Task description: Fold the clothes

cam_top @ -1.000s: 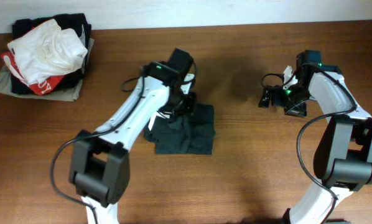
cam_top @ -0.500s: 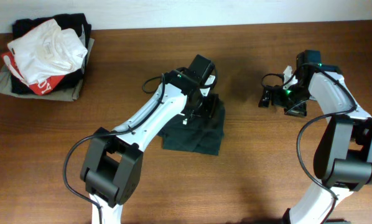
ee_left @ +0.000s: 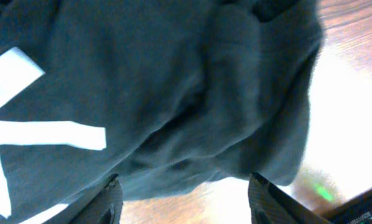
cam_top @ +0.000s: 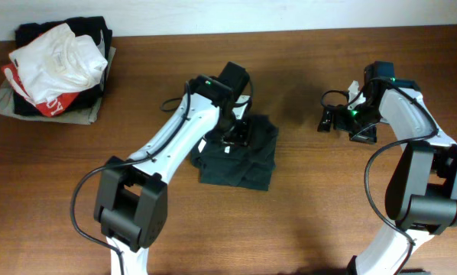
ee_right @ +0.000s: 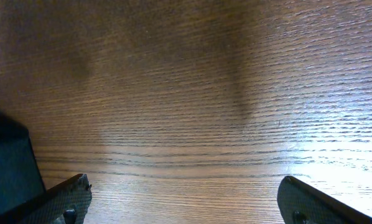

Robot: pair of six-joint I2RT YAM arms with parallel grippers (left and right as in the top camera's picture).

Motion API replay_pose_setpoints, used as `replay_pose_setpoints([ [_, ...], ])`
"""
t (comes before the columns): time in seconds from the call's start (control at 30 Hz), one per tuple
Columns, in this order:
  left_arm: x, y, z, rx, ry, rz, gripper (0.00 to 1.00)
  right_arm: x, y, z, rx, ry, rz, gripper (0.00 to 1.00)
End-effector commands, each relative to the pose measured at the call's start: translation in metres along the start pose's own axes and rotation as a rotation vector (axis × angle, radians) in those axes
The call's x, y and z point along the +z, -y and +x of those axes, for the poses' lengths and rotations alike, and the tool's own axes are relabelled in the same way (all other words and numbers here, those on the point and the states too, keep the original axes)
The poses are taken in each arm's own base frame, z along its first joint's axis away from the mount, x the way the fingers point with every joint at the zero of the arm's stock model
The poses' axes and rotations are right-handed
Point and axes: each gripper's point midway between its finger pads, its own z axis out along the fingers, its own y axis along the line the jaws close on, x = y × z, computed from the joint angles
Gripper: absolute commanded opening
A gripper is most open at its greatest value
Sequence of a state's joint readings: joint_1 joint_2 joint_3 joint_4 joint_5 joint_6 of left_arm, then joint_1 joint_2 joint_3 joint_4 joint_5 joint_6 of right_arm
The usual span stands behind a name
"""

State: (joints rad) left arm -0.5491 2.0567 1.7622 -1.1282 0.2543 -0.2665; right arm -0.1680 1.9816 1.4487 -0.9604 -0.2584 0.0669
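The clothes (cam_top: 244, 164), a dark teal-grey T-shirt, lie folded into a small rumpled bundle at the middle of the table. My left gripper (cam_top: 236, 134) hovers over the bundle's upper left part. In the left wrist view the clothes (ee_left: 173, 93) fill most of the frame, with white marks at the left. The left gripper (ee_left: 186, 202) is open there, its jaws well apart, with only table and the fabric's edge between them. My right gripper (cam_top: 326, 120) is at the right, away from the shirt. It stands wide open over bare wood (ee_right: 186, 199).
A pile of other garments (cam_top: 56, 65), white and red on top of dark and grey ones, sits at the far left corner. A dark shape (ee_right: 9, 168) shows at the left edge of the right wrist view. The table's back edge runs along a pale wall.
The left gripper carried the shirt's fabric to the right, opened and let it go. It has since drawn back a little to the left. The right arm has not moved.
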Motion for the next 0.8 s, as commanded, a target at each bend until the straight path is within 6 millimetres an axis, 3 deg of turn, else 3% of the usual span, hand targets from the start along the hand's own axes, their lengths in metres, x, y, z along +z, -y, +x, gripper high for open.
replay_pose_setpoints([
  [0.0,0.002,0.028,0.002,0.094,0.033,0.03,0.52,0.003,0.003,0.002,0.002,-0.01,0.009,0.99],
  [0.1,0.011,0.034,-0.005,0.073,0.061,0.004,0.3,0.003,0.003,0.002,0.002,-0.01,0.009,0.99],
  [0.13,0.016,0.03,-0.008,0.046,0.075,-0.03,0.18,0.003,0.003,0.002,0.002,-0.01,0.009,0.99],
  [0.2,0.024,0.024,-0.011,0.028,0.08,-0.067,0.08,0.003,0.003,0.002,0.002,-0.01,0.009,0.99],
  [0.33,0.053,0.017,-0.004,0.013,0.005,-0.076,0.01,0.003,0.004,0.002,0.002,-0.01,0.01,0.99],
  [0.4,0.064,0.025,0.006,0.008,-0.056,-0.019,0.01,0.003,0.003,0.002,0.002,-0.01,0.009,0.99],
  [0.57,0.065,0.057,0.025,0.084,-0.131,0.117,0.01,0.003,0.003,0.002,0.002,-0.01,0.009,0.99],
  [0.77,0.069,0.067,0.037,0.118,-0.154,0.091,0.0,0.003,0.003,0.002,0.002,-0.01,0.009,0.99],
])
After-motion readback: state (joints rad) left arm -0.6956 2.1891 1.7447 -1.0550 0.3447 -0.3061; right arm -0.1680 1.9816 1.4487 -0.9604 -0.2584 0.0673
